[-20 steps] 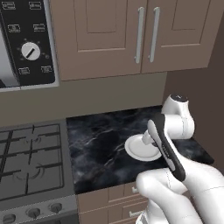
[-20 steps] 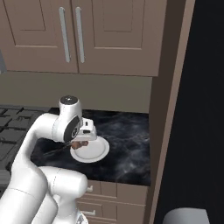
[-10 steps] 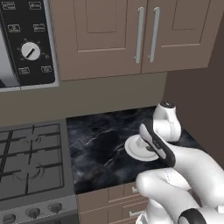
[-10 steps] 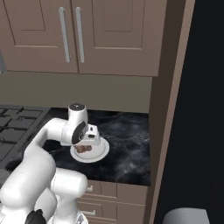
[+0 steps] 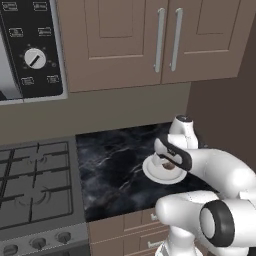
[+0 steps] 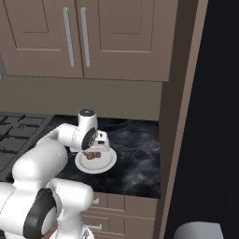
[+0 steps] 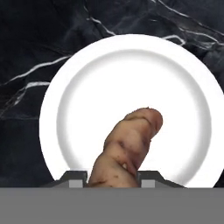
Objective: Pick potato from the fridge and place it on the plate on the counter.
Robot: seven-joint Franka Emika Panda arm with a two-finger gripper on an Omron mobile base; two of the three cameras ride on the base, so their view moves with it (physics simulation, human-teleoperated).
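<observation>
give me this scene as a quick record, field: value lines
gripper: shut on the potato, low over the plate
potato: brown-orange, between the finger tips, over the plate's middle
plate: round, white, on the counter
counter: black marble with white veins
stove: grey gas hob left of the counter
task stage: potato brought to the plate, not yet released

You're looking at a rough, matt brown potato over a smooth, glossy white plate on polished, black white-veined marble-like counter.
</observation>
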